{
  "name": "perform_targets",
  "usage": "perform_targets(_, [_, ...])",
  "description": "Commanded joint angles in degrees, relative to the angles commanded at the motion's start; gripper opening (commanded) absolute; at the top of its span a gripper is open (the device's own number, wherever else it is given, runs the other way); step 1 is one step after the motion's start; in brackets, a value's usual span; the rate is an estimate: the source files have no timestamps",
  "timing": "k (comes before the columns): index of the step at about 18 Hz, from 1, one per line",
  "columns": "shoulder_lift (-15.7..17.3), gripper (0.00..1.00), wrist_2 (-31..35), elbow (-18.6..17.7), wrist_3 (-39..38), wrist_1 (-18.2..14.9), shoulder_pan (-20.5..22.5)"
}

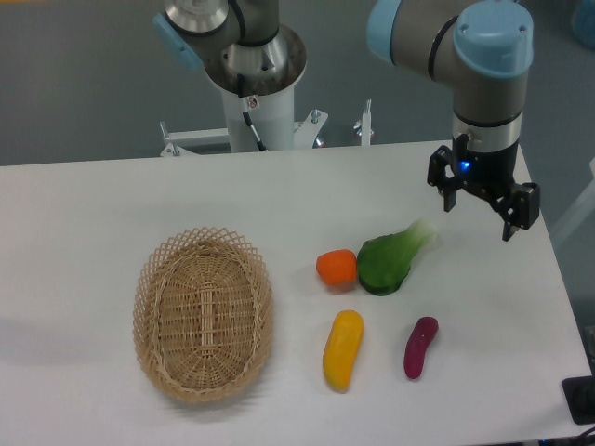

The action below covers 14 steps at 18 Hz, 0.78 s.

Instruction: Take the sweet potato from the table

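Arm comes in from top right, wrist vertical, gripper point(482, 206) pointing straight down over the table point(84, 214) near its right edge. Fingers spread wide apart, nothing btwn them, clear of the surface. Sweet potato point(420, 347) lies flat on the table at approx 7 o'clock from gripper, well apart. Yellow veg point(343, 349) at its 9 o'clock; green leafy veg point(389, 260) at 11, touching orange item point(337, 268). Wicker basket point(203, 314) far left.
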Motion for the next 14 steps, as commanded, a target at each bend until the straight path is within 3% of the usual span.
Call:
perform_targets(8, [-0.2,1.0,0.0,-0.1,-0.1,0.0,0.0])
perform_targets(11, [-1.5,1.0,0.1,-0.4,-11.7,2.4,-0.8])
perform_targets(14, [-3.7,1.0,0.0,-0.2,-21.2,7.4,-2.6])
